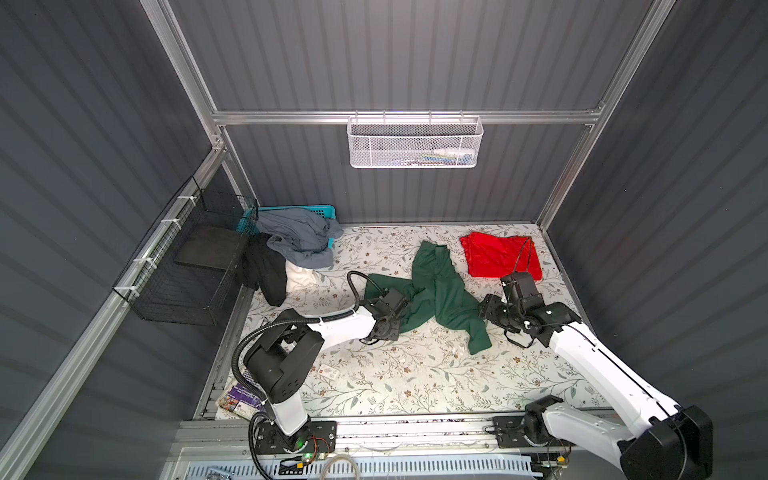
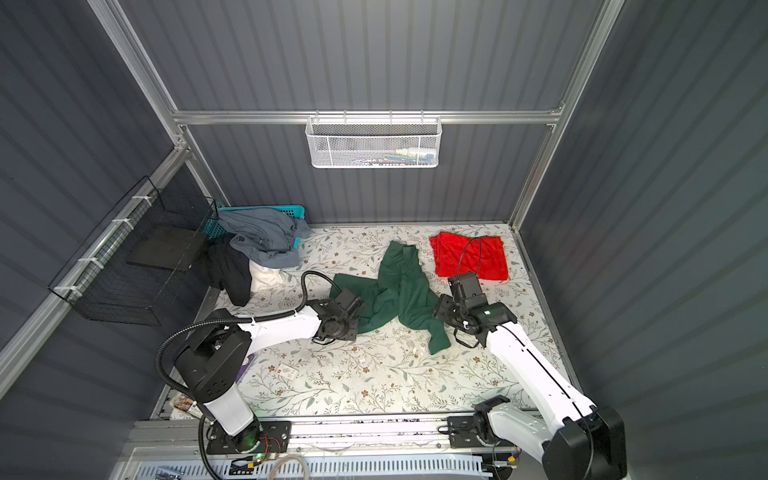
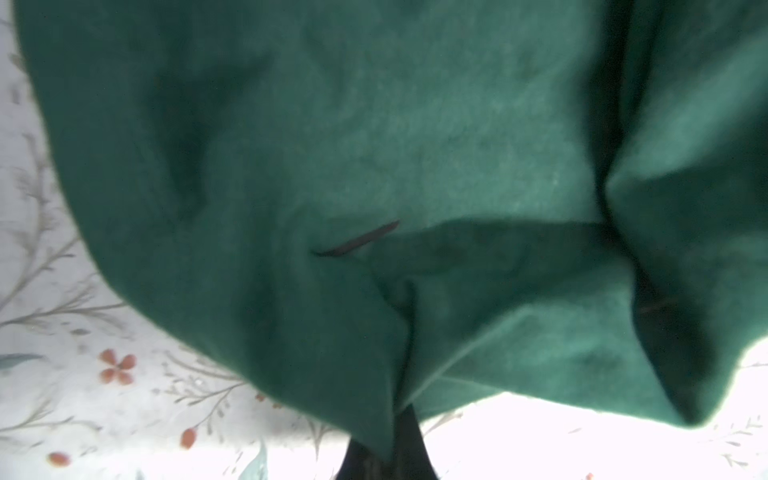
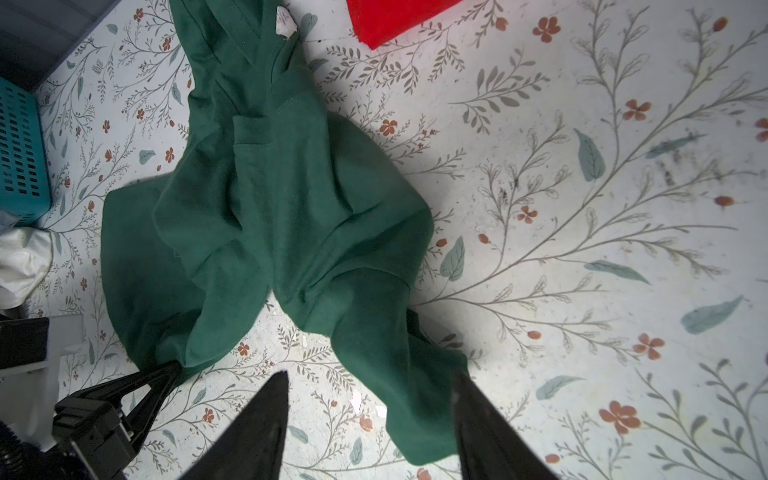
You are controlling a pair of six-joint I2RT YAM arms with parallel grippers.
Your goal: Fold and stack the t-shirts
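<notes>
Green shirt (image 1: pixel 440 291) lies crumpled in the middle of the floral table (image 1: pixel 415 374), with the red shirt (image 1: pixel 498 255) lying flat near it at the far right. The left gripper (image 4: pixel 176 368) is pinched tight on the green shirt's near-left edge. The right gripper (image 4: pixel 371 376) stands wide apart, held well above the shirt's near-right end without clamping it.

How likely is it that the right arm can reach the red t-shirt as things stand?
Probably yes. The red t-shirt lies just beyond the right gripper, with only bare table between. Its jaws stand open in the air above an edge of the green t-shirt, gripping nothing.
</notes>
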